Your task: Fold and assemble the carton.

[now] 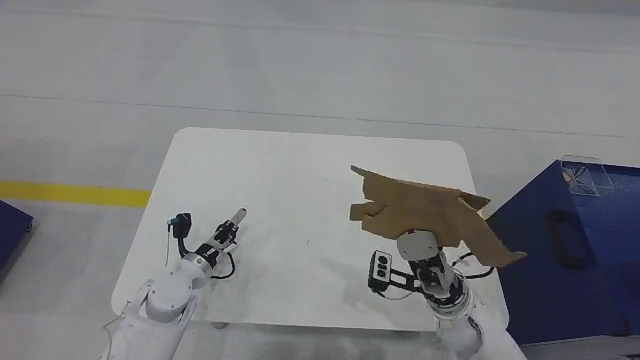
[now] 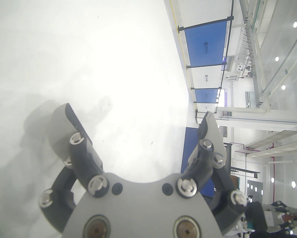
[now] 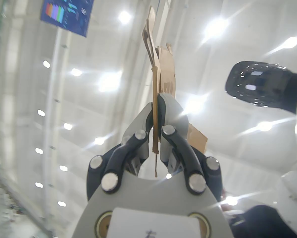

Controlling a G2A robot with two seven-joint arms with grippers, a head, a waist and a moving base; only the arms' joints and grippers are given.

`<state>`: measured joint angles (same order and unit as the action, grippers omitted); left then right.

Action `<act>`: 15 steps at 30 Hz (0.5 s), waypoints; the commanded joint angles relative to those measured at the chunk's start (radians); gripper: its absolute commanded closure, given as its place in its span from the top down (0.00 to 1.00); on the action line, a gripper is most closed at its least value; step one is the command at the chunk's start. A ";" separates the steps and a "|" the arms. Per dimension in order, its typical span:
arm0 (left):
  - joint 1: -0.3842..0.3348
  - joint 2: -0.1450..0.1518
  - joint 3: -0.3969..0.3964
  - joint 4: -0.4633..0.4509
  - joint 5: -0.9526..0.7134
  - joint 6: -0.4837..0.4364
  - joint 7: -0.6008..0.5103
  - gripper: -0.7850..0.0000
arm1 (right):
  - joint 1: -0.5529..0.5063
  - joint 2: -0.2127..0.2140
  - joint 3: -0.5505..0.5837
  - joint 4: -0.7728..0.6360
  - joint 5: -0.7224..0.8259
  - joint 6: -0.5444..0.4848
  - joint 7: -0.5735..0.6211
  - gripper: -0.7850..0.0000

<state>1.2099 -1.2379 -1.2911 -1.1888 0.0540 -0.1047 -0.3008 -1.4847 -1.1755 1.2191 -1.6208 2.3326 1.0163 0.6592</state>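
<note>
Carton (image 3: 167,75) clamped in right end effector (image 3: 156,100); left end effector (image 2: 137,109) spread wide.

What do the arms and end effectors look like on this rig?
The left arm and right arm have white rounded shells, with black cables looped at the wrists. The left end effector and right end effector match: grey base plate, black curved links on silver pins, pale grey fingers with black pads. The right plate carries a white label.
</note>
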 commanded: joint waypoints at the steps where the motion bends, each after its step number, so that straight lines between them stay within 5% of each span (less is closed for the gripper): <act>1: 0.000 0.000 0.000 0.000 0.000 0.000 0.000 1.00 | 0.020 0.010 -0.120 0.031 0.258 -0.004 -0.201 0.00; 8: 0.000 0.000 0.000 0.000 0.000 0.000 0.000 1.00 | 0.073 0.042 -0.233 0.071 0.679 -0.004 -0.566 0.00; 12: 0.000 0.000 0.000 0.000 0.000 0.000 0.000 1.00 | 0.070 0.050 -0.215 0.051 0.713 -0.004 -0.615 0.00; 15: 0.000 0.000 0.000 0.000 0.000 0.000 0.000 1.00 | 0.066 0.054 -0.110 0.038 0.587 -0.006 -0.535 0.00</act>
<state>1.2099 -1.2379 -1.2911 -1.1888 0.0540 -0.1047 -0.3008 -1.4188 -1.1225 1.0475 -1.5801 2.9987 1.0123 0.0720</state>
